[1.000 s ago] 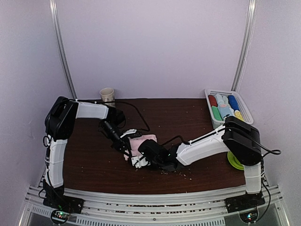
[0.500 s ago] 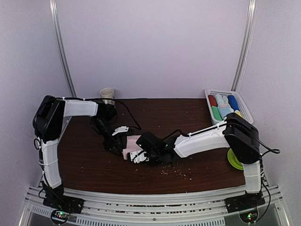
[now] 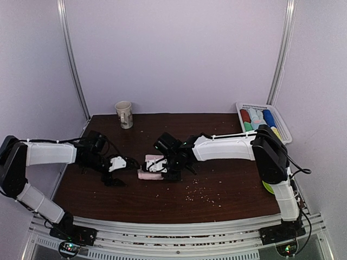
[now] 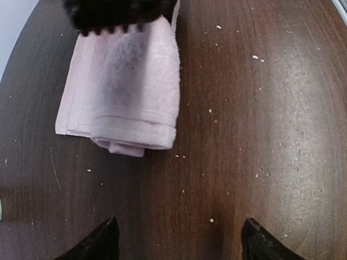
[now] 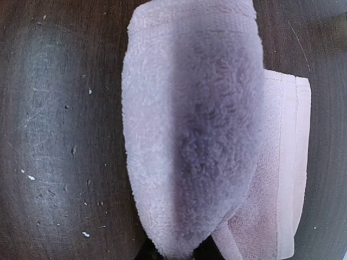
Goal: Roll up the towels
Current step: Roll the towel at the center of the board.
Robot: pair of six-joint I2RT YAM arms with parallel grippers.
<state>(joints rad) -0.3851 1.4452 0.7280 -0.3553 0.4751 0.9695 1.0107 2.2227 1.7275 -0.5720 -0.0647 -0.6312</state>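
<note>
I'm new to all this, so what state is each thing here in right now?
Pink towel: partly rolled, one end flat.
Left gripper: open, clear of the towel.
Right gripper: shut on the towel.
Cup: upright.
Basket: holds rolled towels.

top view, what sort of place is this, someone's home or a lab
Most likely a robotics lab cell, not a home: two arms bolted to a metal rail at the table edge, bare pale walls close around, a pink towel as workpiece.
</note>
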